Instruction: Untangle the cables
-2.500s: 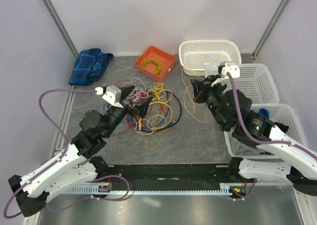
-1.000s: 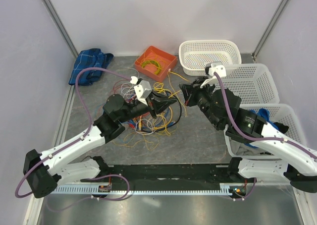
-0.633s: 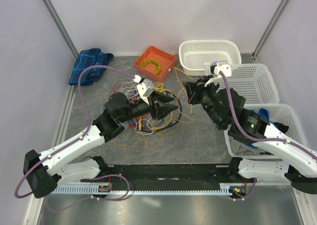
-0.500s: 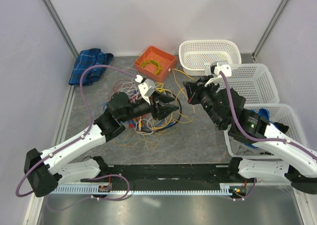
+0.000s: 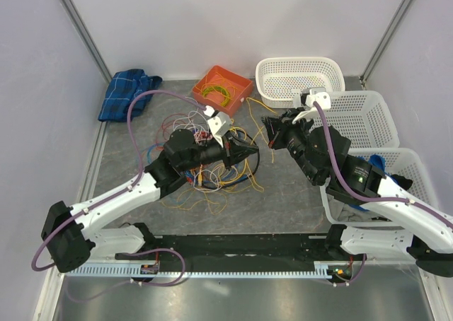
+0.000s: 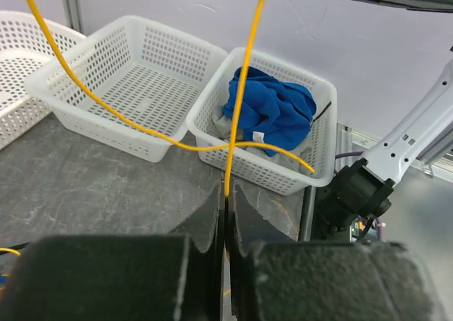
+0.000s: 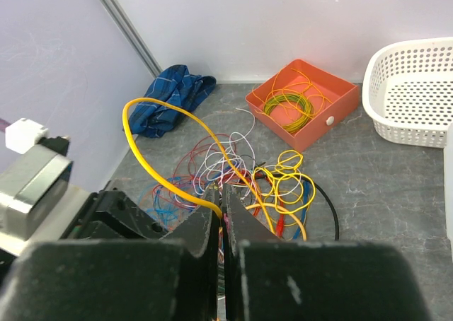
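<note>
The cables (image 5: 212,167) lie as a tangle of yellow, red, blue, white and black wires on the grey table, left of centre. My left gripper (image 5: 254,151) reaches right past the tangle and is shut on a yellow cable (image 6: 244,88), which rises straight up from the jaws in the left wrist view. My right gripper (image 5: 267,129) hovers just beyond it and is shut on a yellow cable (image 7: 126,126) that arcs up to the left over the tangle (image 7: 241,172). The two grippers sit close together above the table.
An orange box (image 5: 223,89) holding a coiled yellow cable stands behind the tangle. A blue cloth (image 5: 127,95) lies at the back left. Three white baskets (image 5: 299,77) (image 5: 364,116) (image 5: 400,167) line the right side, the nearest holding a blue cloth (image 6: 272,112).
My left gripper opened, slid to the right towards the right gripper, then shut again on the yellow cable. The right arm shifted slightly left and stayed shut.
</note>
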`<state>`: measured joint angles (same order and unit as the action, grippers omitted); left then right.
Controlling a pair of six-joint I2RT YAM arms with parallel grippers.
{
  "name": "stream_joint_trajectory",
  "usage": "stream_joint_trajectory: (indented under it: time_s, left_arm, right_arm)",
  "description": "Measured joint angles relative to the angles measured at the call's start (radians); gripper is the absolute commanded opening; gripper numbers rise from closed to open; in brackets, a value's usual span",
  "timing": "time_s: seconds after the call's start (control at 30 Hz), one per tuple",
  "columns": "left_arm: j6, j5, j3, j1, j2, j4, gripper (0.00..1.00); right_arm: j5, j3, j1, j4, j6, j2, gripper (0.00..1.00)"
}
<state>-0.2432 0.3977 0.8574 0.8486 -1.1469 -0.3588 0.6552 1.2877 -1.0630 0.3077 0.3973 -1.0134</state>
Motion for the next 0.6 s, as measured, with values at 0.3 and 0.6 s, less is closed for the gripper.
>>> stream_joint_trajectory:
  time_s: [0.3, 0.6]
  left_arm:
    - [-0.013, -0.111, 0.129, 0.000, -0.021, 0.203, 0.02]
    - [-0.012, -0.356, 0.558, -0.003, -0.060, 0.504, 0.02]
  right_arm:
    - [0.020, -0.075, 0.000, -0.008, -0.009, 0.044, 0.40]
    - [0.039, -0.260, 0.000, -0.010, 0.039, 0.124, 0.98]
